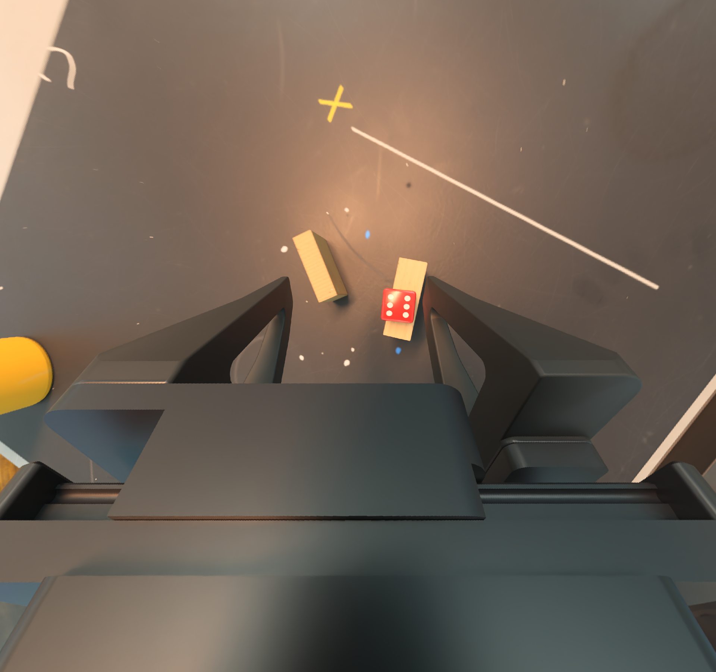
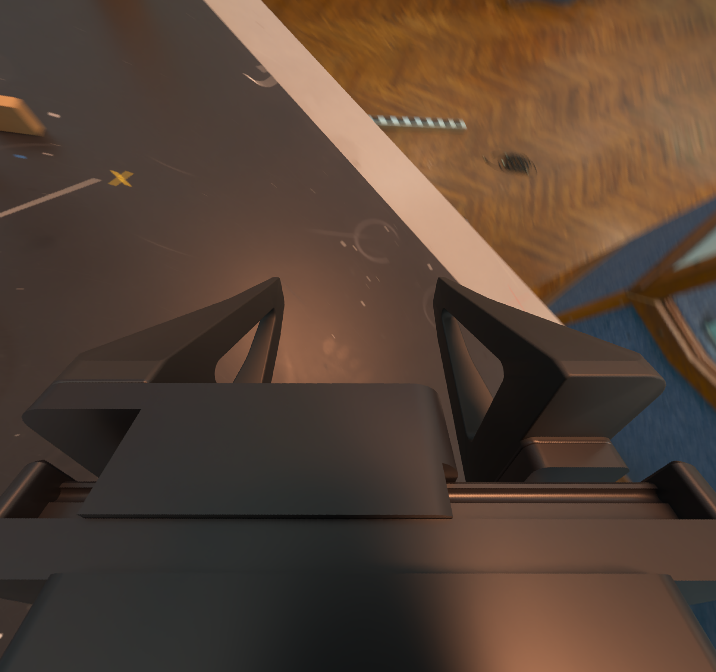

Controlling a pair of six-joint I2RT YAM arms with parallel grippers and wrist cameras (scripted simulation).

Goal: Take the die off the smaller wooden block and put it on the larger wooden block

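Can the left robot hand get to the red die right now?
Probably yes. The left gripper is open above the table, and the red die sits uncovered on a wooden block just inside its right-hand finger. Nothing blocks the way, though it looks off-centre, so a small sideways shift should help.

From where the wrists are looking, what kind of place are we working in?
Probably a test bench in a furnished room: a dark, scuffed tabletop carries a yellow cross and a white line as markings, and past its pale edge lies a patterned orange-brown rug on blue floor.
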